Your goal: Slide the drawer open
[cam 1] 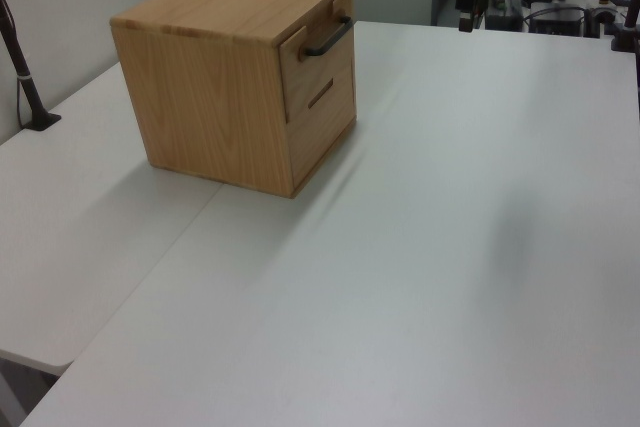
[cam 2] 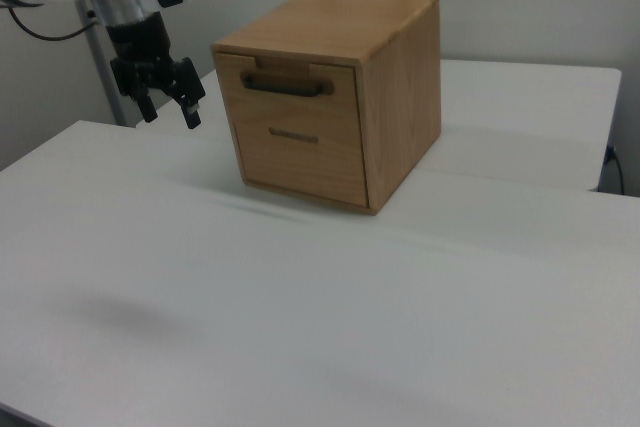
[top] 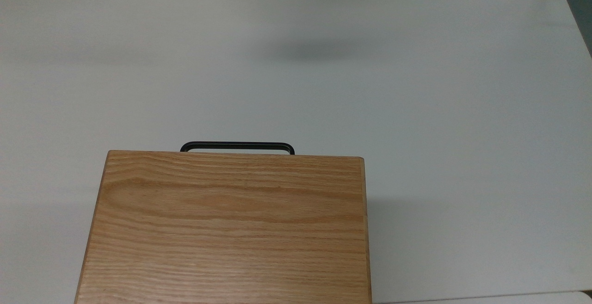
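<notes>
One drawer (cam 2: 298,87) is seen shut, well off to the open, empty hand (cam 2: 168,95)'s right in the right view. If its handle (cam 2: 286,85) gets grabbed off-center, probably the whole cabinet (cam 2: 395,87) gets dragged across the desk (cam 2: 300,327).
</notes>
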